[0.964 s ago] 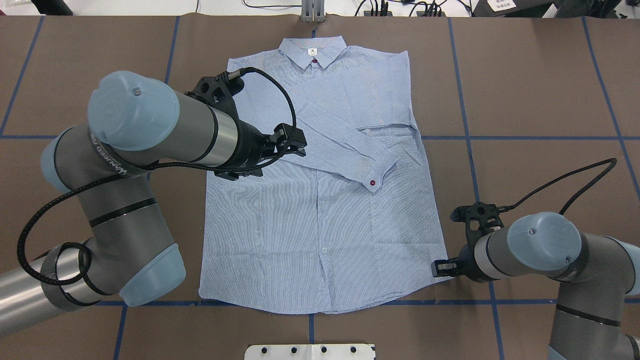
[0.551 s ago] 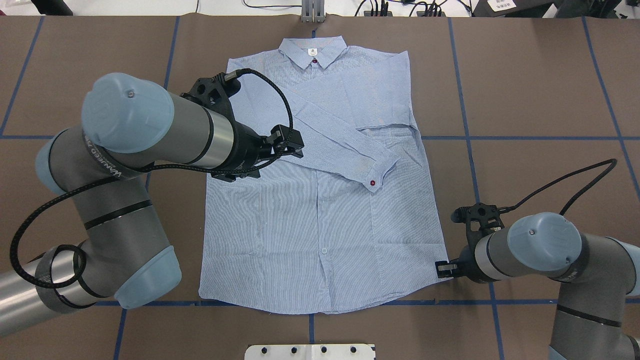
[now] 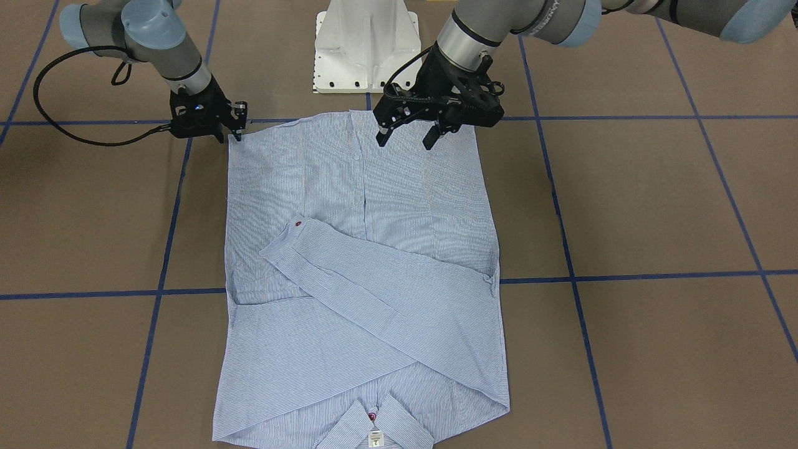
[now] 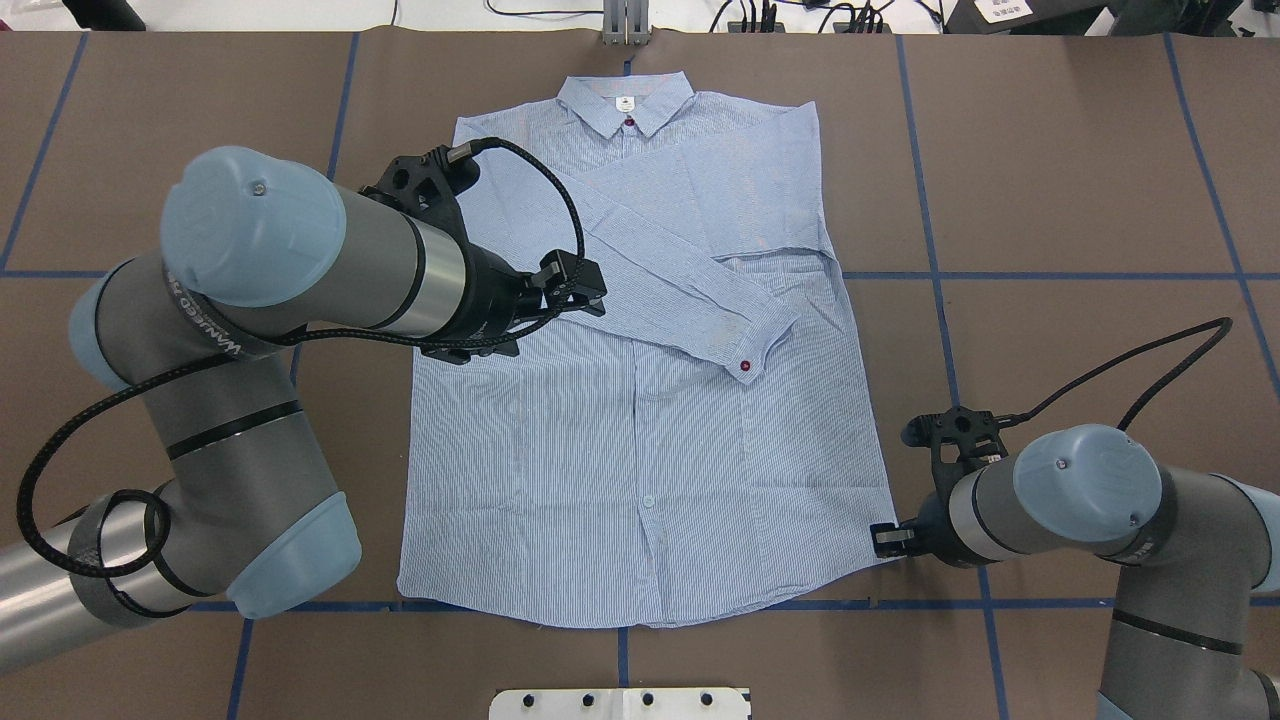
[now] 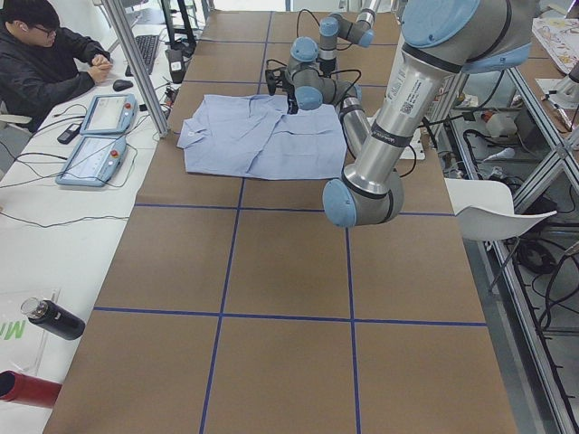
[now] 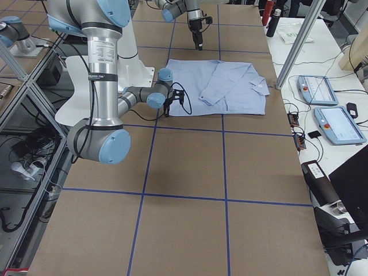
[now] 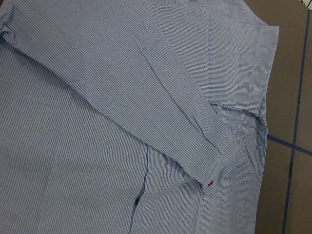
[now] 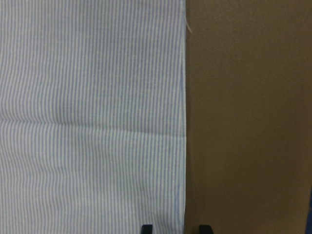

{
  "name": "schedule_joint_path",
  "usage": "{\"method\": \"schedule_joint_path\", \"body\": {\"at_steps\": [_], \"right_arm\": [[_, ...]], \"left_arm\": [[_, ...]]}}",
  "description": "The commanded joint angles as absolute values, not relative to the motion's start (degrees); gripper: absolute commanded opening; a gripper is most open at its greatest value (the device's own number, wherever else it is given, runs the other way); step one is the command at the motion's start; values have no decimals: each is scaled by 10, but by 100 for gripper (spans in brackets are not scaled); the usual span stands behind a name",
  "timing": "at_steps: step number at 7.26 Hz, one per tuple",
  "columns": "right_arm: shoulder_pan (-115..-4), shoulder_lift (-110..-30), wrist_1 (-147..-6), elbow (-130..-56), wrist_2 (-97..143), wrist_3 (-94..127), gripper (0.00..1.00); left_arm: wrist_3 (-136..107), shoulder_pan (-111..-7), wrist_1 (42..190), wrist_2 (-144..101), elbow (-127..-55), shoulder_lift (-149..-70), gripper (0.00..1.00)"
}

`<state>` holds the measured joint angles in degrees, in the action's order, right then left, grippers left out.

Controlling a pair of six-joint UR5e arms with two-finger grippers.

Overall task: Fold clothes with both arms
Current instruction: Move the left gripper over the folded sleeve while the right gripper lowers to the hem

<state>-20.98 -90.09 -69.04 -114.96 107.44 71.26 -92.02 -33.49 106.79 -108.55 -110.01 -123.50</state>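
Left claw (image 4: pixel 585 290) is spread wide and holding nothing. It hangs in the air over the shirt (image 4: pixel 640 480), above the robot's-left side of the chest where the top folded sleeve (image 4: pixel 660 270) starts. Right claw (image 4: pixel 885 538) is down low at the hem corner on the robot's right. Its fingertips (image 8: pixel 146 227) are apart in the wrist view, one over the fabric and one over bare bench (image 4: pixel 1080 180), with the shirt's side edge running between them.

Compared with a second ago, the left claw has slid a little back toward its own side. The right one has barely budged, and the shirt hasn't moved at all.

The shirt is flat and front-up on the bench, collar (image 4: pixel 625 100) at the far side, hem toward the robot. Both sleeves are folded across the chest. The top one ends in a cuff (image 4: pixel 755 350) with a dark red button. It's light blue pinstripe, pretty smooth.
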Motion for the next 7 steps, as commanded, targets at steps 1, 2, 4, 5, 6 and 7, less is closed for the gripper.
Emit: {"method": "schedule_joint_path", "body": {"at_steps": [1,2,4,5,6,7], "right_arm": [[-207,-901,-691,-1147,1077,713,43],[-206,-899,-691,-1146,1077,713,43],[-203,-899,-692,-1146,1085,712,43],[-203,-899,-692,-1145,1085,712,38],[-204,-899,-692,-1145,1085,713,16],[-204,-899,-692,-1146,1085,712,0]], "left_arm": [[-920,-335,1068,-1085,-1100,-1235,100],[-920,-335,1068,-1085,-1100,-1235,100],[-920,-336,1068,-1085,-1101,-1233,100],[-920,-335,1069,-1085,-1105,-1231,100],[-920,-335,1068,-1086,-1106,-1231,100],[-920,-335,1069,-1086,-1105,-1230,100]]}}
